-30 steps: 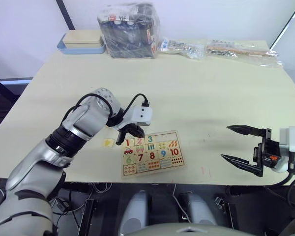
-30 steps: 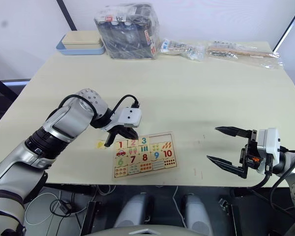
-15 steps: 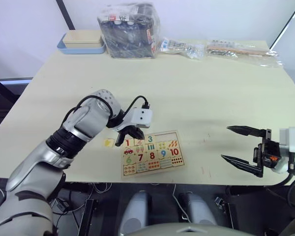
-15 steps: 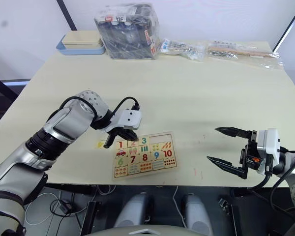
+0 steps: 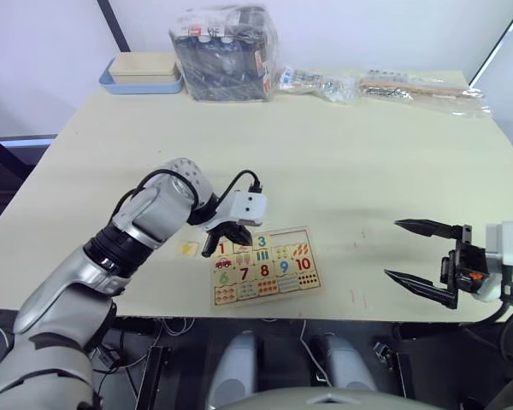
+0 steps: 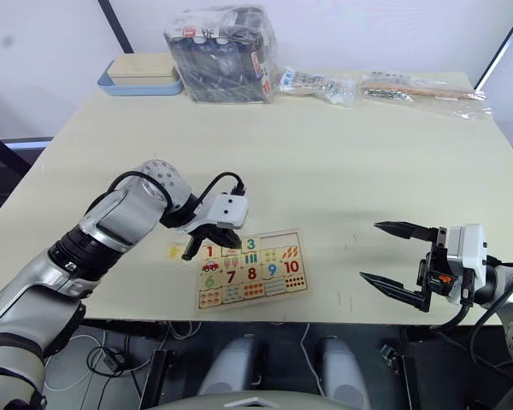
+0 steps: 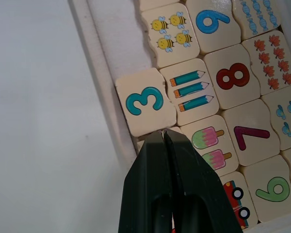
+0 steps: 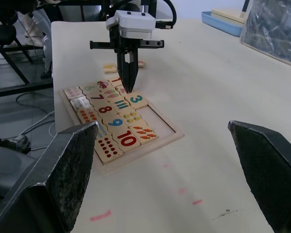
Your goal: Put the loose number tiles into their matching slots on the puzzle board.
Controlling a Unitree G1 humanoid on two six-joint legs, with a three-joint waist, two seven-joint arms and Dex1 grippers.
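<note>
- Currently the left hand (image 7: 163,138) stands over the top row of the puzzle board (image 5: 265,289), its two black fingers pressed together with nothing gripped between them. The tips sit on or just above the tile in the slot beside the 3 tile (image 7: 144,101) — judged to be the 2, though the fingers hide its digit.
- Closed fingers used this way suggest a pushing tool rather than a grasp — the likely purpose is to press or nudge that tile flat into its slot.
- The 1 tile (image 6: 209,251) and the 3 tile lie in the top row, each above its counting picture. The slots past the 3, above the bees, look empty, so the 4 and 5 are judged still to be placed.
- One small loose tile (image 5: 187,248) lies on the tabletop (image 5: 325,162) just beside the board's left edge; the right wrist view shows what may be a second one near it. Their digits cannot be read.
- The right hand (image 5: 415,256) hangs with its fingers spread wide and empty, well apart from the board, near the tabletop's front edge — apparently parked clear of the left arm's working space.
- Risk noted: pressing off-centre could tip the tile against its neighbour.
</note>
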